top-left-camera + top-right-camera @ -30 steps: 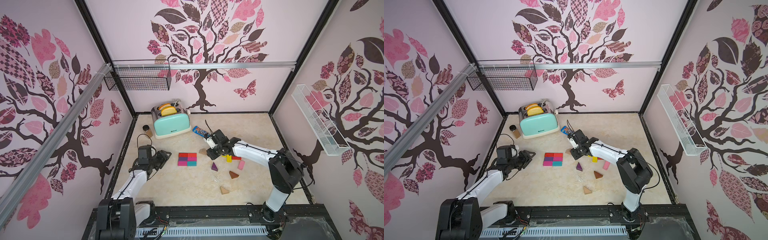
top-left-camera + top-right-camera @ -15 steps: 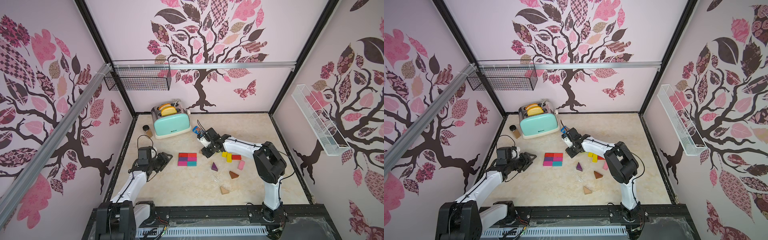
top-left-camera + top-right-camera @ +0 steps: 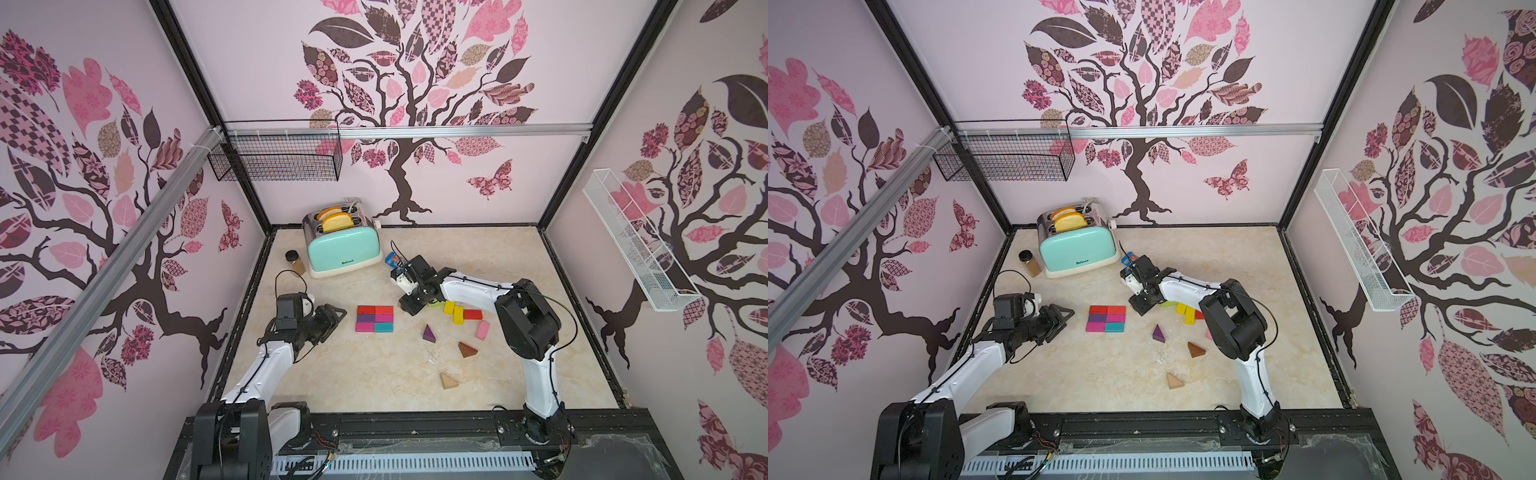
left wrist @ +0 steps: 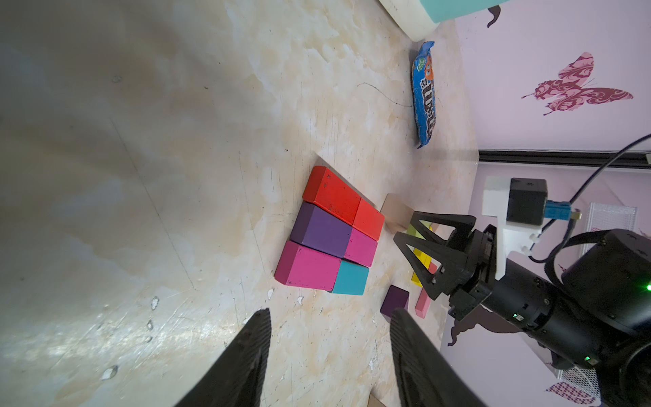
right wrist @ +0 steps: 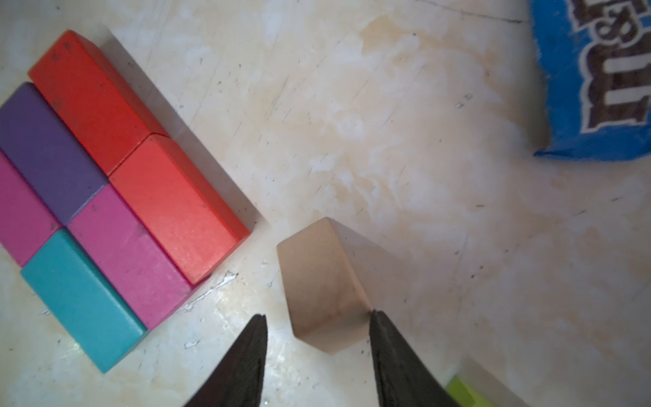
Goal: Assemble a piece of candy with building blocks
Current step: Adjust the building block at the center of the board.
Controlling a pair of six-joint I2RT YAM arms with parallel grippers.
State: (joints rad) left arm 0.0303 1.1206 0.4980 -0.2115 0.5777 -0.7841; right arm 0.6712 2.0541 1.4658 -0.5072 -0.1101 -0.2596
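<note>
Left gripper [image 4: 331, 313]: fingers spread, nothing between them; over bare tabletop [image 3: 353, 374], near the block grid but apart from it.
Right gripper [image 5: 317, 317]: fingers parted, straddling one end of the tan block; one fingertip [image 5: 378, 324] against a corner of it, a clear gap at the other; not pinched.
Tan block [image 5: 324, 285]: flat on the tabletop, just beside the grid's red corner, not touching it.
Block grid [image 3: 375, 318]: six rectangles packed flush, three rows of two; two red, then purple with magenta, then magenta with teal; mid-table, between the two arms.
Loose rectangles: two yellow blocks [image 3: 449, 307], a red block [image 3: 472, 314] and a pink block [image 3: 482, 330], clustered on the right arm's side of the grid; a green block [image 5: 461, 393] just beside the right gripper, mostly hidden.
Triangles: purple triangle [image 3: 429, 333], brown triangle [image 3: 467, 350], tan triangle [image 3: 448, 380]; each apart from the others, toward the table's front edge.
Candy packet [image 3: 391, 259]: blue, lying behind the right gripper, beside the toaster [image 3: 343, 249].
Jar [image 3: 294, 262]: upright, on the toaster's other side.
</note>
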